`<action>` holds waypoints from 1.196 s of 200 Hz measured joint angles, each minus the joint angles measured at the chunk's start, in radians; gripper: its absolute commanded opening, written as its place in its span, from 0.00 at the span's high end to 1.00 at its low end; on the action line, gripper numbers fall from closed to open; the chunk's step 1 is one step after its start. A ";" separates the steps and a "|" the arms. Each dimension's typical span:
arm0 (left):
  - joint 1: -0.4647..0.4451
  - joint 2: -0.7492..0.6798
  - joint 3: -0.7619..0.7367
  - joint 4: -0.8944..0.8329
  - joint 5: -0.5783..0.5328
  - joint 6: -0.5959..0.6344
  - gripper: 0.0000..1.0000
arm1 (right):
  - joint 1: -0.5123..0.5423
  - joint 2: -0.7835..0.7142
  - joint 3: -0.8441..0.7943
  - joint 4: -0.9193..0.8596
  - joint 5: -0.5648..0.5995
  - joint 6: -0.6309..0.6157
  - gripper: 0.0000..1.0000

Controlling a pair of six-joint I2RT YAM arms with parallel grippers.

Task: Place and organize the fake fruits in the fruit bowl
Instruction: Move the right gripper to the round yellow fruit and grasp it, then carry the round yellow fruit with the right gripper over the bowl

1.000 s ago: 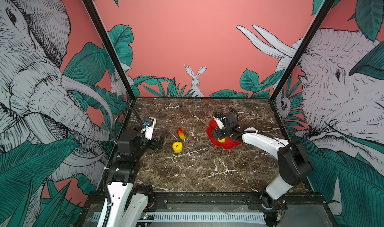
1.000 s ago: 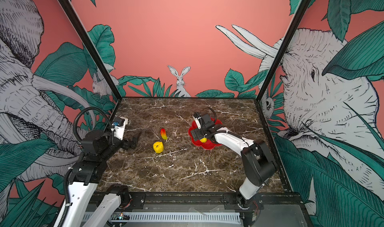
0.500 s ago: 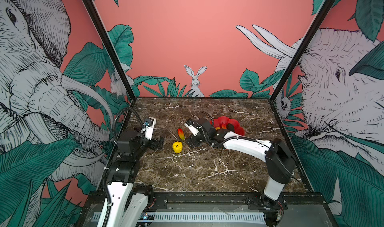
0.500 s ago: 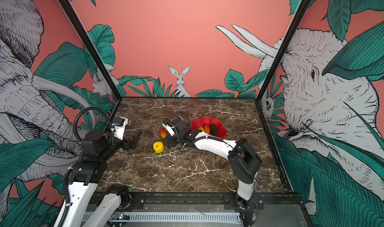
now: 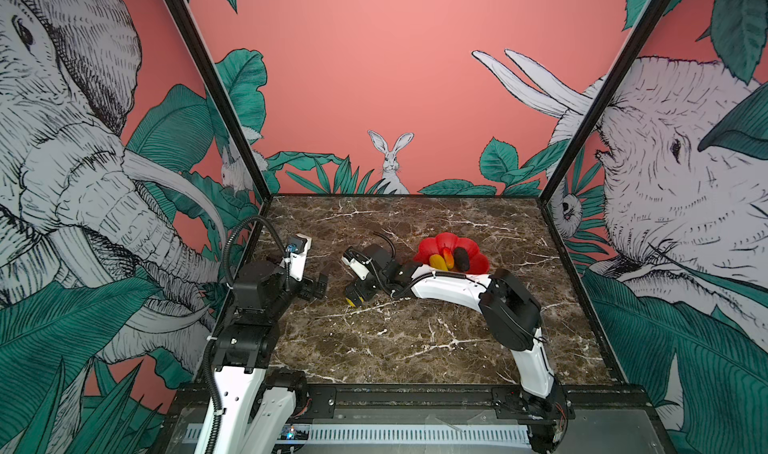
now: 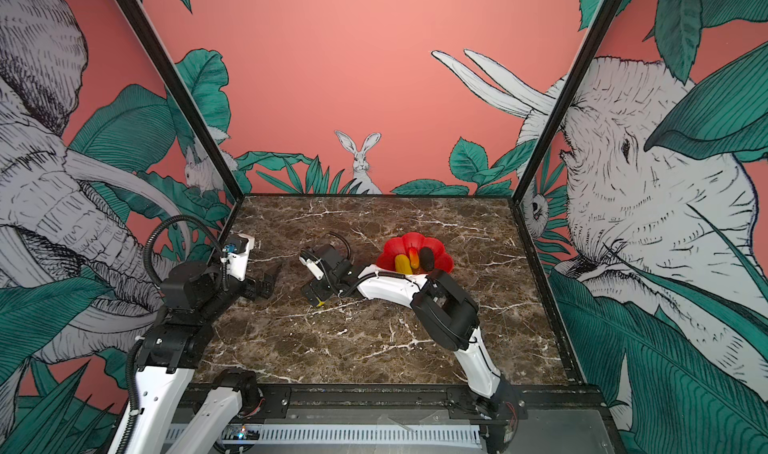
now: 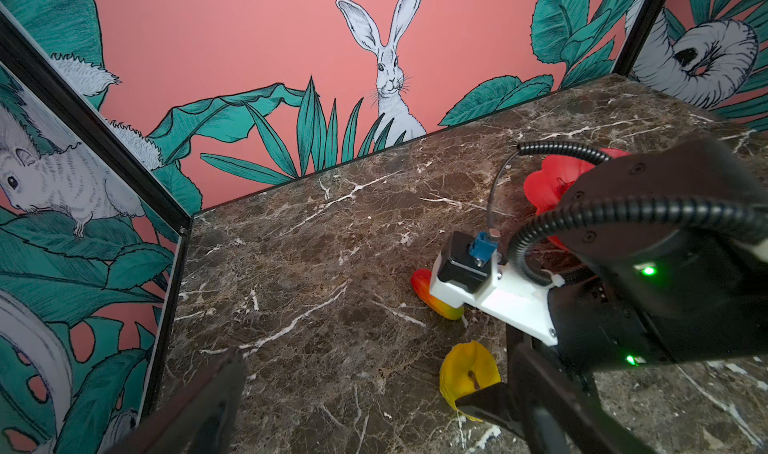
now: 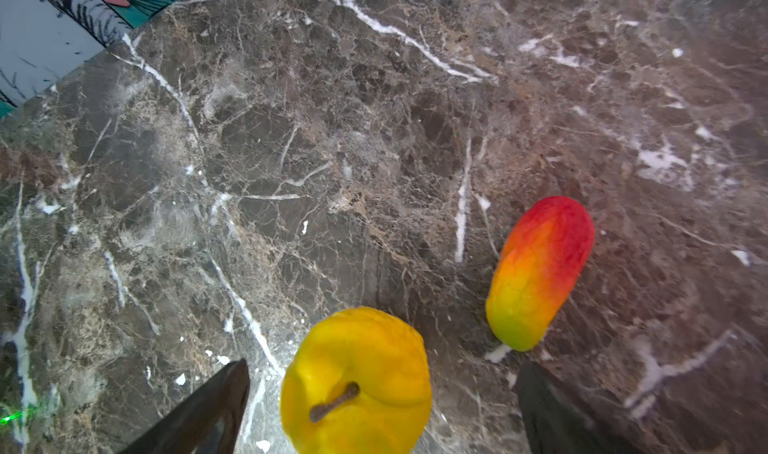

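Right tool [image 8: 382, 366] wide around yellow apple [image 8: 357, 381], nearly hidden from above

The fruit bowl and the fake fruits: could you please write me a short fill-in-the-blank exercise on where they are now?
1. The fruit bowl holds ___ fruits.
2. On the marble table, ___ fruits lie outside it.
3. The right pincer stands ___ over the round yellow fruit.
4. The slim red-orange fruit lies beside that round fruit without ___ it.

Missing words: three; two; open; touching.
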 measured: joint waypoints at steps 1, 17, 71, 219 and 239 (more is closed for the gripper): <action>0.000 0.000 0.000 0.000 0.000 0.000 0.00 | 0.000 0.001 0.000 0.000 -0.001 0.000 0.01; 0.000 0.000 0.000 0.000 -0.001 0.000 0.00 | 0.001 0.024 0.010 0.000 -0.010 0.001 0.00; 0.000 0.000 0.000 0.000 -0.005 0.000 0.00 | 0.006 0.073 0.013 -0.003 -0.023 0.006 0.21; 0.000 -0.008 0.000 0.000 -0.006 0.000 0.00 | -0.078 -0.548 -0.367 -0.052 0.151 -0.039 0.52; 0.000 -0.017 0.000 0.000 -0.005 0.000 0.00 | -0.167 -0.729 -0.472 -0.060 0.215 -0.041 0.52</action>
